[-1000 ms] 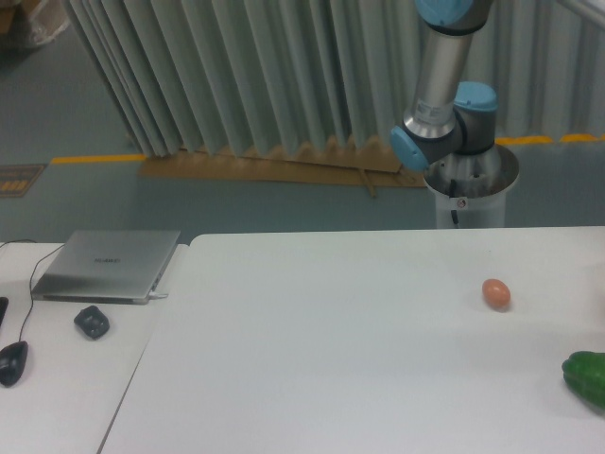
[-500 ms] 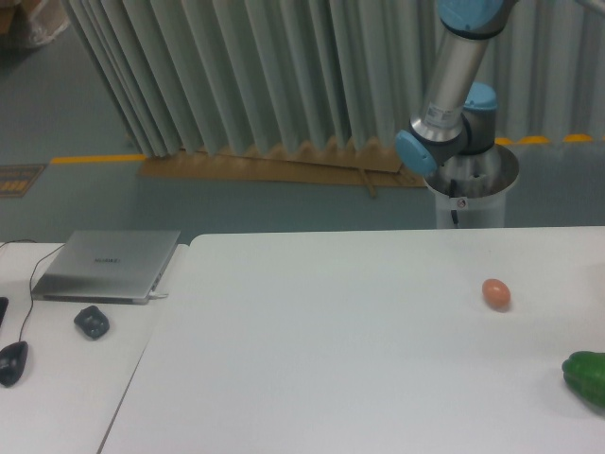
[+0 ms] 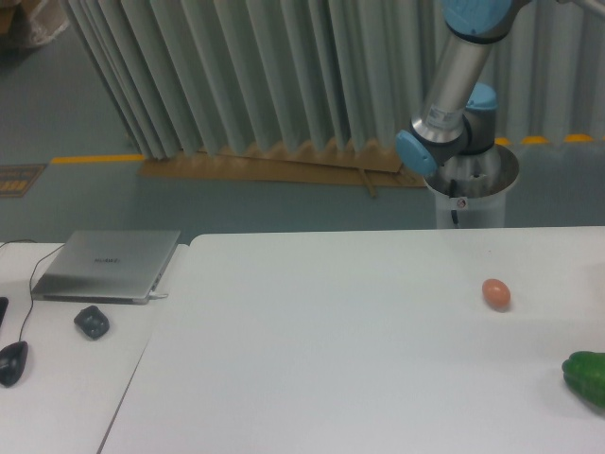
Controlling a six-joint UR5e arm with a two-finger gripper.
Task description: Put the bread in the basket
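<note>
Wide white rectangular table (image 3: 359, 359): smooth brown-pink egg (image 3: 496, 293) right of centre; shiny green pepper (image 3: 587, 377) near right edge, partly cut off. Adjoining white side table (image 3: 66, 397) left: closed silver laptop (image 3: 107, 264) far, dark lumpy object (image 3: 92, 322), black mouse (image 3: 12, 362) near

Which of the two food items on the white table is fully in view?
The brown-pink egg shows whole, well inside the picture. The green pepper is cut off by the right edge.

An egg (image 3: 496, 293) and green pepper (image 3: 585, 377) lie apart on the table (image 3: 331, 359).
</note>
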